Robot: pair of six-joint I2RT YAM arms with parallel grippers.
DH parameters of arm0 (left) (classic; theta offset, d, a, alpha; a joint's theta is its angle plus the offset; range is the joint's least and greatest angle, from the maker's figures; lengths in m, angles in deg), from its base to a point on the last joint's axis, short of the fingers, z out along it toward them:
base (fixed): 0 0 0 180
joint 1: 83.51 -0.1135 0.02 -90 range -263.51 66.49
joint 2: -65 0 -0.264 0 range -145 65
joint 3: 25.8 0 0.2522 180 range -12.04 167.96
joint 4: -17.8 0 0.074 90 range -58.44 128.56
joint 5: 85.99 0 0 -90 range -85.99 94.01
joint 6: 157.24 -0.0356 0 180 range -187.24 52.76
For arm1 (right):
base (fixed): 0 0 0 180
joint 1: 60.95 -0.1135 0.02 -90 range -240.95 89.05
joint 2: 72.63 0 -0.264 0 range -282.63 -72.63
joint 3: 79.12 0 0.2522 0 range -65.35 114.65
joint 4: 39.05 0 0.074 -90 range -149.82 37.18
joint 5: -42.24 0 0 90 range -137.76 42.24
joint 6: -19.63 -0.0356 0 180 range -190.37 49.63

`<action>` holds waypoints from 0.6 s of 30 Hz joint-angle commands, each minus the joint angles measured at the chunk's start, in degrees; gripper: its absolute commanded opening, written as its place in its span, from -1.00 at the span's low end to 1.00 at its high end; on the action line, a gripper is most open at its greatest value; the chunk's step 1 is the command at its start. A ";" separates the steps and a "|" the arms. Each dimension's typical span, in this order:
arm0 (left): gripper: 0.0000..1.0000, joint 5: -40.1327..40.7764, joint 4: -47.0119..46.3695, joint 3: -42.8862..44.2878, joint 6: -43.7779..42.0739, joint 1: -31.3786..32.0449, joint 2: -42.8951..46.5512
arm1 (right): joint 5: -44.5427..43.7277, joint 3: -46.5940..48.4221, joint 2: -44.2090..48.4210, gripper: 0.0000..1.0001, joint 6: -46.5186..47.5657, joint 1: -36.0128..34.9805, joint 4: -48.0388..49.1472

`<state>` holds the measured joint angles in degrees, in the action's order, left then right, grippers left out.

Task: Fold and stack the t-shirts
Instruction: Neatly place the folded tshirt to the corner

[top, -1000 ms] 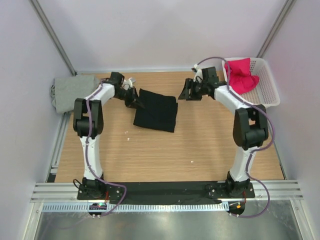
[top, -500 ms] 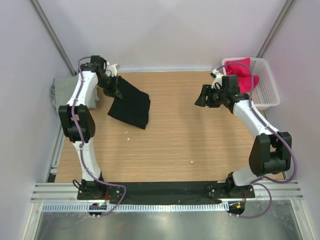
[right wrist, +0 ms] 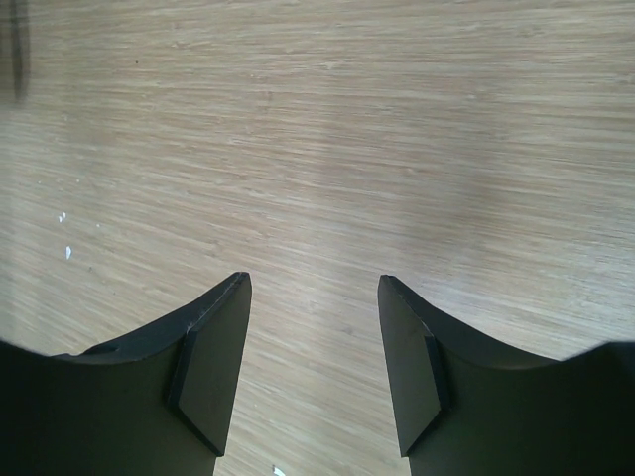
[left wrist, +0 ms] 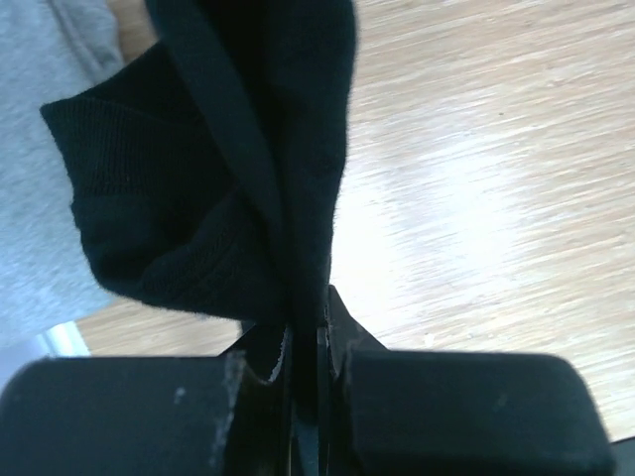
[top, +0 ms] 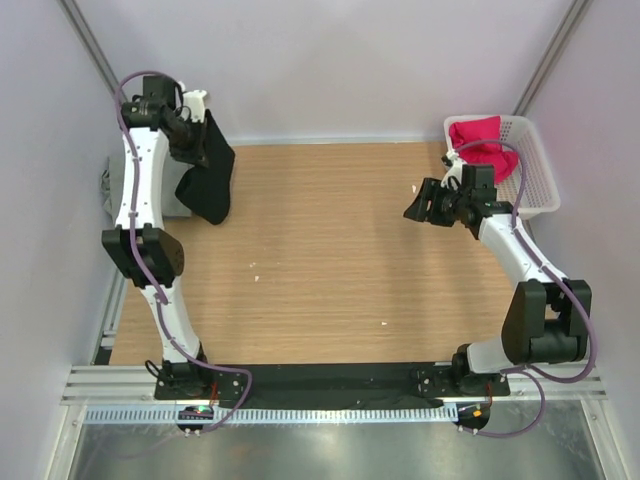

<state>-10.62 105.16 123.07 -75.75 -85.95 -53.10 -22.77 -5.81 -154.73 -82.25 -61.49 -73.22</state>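
Three t-shirts are counted, one of each colour. The folded black cotton t-shirt (top: 208, 180) hangs clear of the wooden table (top: 350, 260) at the far left corner, its long axis running downward from the left gripper (left wrist: 308, 337), whose jaws are clamped tight on its upper edge. The folded grey soft-cloth t-shirt (left wrist: 35, 119) lies on the table at the far left, just beside and below the hanging black one, on its outer side. By judgement, the next move is a short carry leftward and down to lay black on grey; the left arm is much the nearer. The crumpled magenta-red t-shirt (top: 478, 135) sits unfolded in the one white plastic mesh basket (top: 535, 160) at far right. The right gripper (right wrist: 313, 283) is parted and empty over bare wood, near that basket.
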 commanded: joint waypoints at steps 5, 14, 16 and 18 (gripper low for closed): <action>-1.00 3.03 0.75 5.86 -2.21 -1.87 0.07 | 1.64 -1.10 2.83 0.21 -1.74 2.56 4.76; -1.00 5.84 -0.04 8.50 -2.73 -3.80 0.15 | 1.99 -1.19 3.09 0.21 -2.36 3.52 5.20; -1.00 6.11 -0.48 8.94 -2.56 -5.03 0.24 | 1.99 -1.28 3.00 0.21 -2.45 3.61 5.20; -1.00 6.19 -0.65 9.29 -2.65 -6.26 0.16 | 1.99 -1.45 3.09 0.21 -2.53 3.96 5.29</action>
<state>-5.46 106.45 129.04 -77.19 -89.97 -53.78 -21.59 -7.18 -154.34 -84.28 -58.12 -70.49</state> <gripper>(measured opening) 0.047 0.602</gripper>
